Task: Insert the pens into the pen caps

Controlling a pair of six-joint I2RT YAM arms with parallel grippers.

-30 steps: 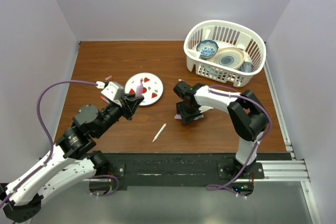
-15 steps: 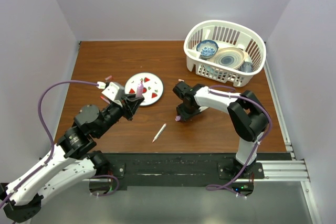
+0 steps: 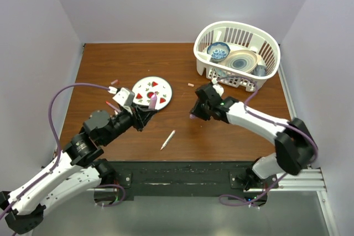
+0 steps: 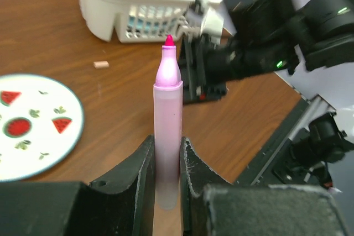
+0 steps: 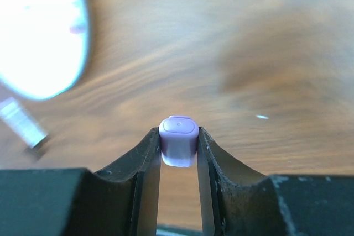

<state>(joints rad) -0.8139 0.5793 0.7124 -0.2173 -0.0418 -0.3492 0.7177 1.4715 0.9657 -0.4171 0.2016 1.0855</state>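
1. Table (image 3: 232,136): one brown wooden top.
2. Arms: two. The left gripper (image 4: 166,143), at the near edge of the plate (image 3: 145,85), is clamped on the thick pink pen (image 4: 167,109), which has its tip raised. The right gripper (image 5: 178,137), to the plate's right, pinches a pale purple cap (image 5: 178,131) above the wood.
3. Basket (image 3: 232,81): one, white, far right of the plate and holding dishes.
4. Plate: one, white with watermelon slices.
5. Pens: three. One is held; a white pen (image 3: 168,140) lies nearer than the plate; a thin reddish pen (image 3: 111,104) lies to its left.
6. Caps: three. One is held; a pale pink cap (image 3: 191,85) lies right of the plate; a reddish cap (image 3: 114,82) lies to its left.
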